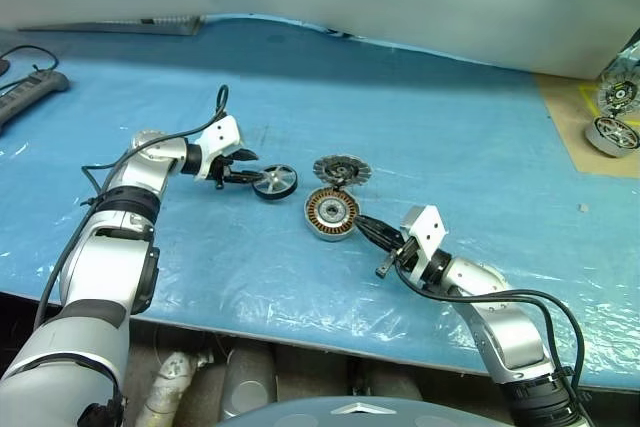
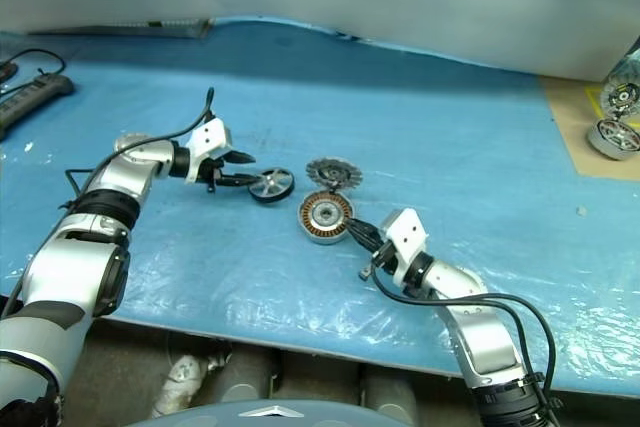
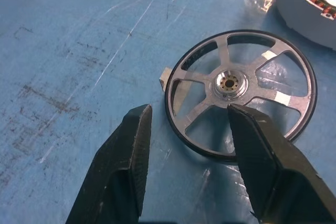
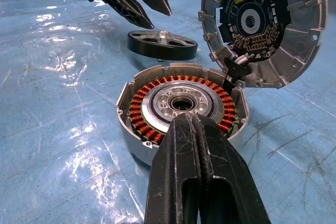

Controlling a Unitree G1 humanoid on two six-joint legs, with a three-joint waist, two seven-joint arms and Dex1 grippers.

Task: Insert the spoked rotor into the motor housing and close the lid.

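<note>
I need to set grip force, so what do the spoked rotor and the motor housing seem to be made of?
The spoked rotor looks like bright machined metal, probably aluminium: silver spokes and hub with a soft sheen. Its thin dark rim could be rubber or black coating; I cannot tell which. The motor housing has a matte grey metal wall, likely cast, around glossy copper-coloured wire windings and a polished silver centre ring.

Power strip (image 1: 30, 90) far left; silver motors (image 1: 612, 117) far right
</note>
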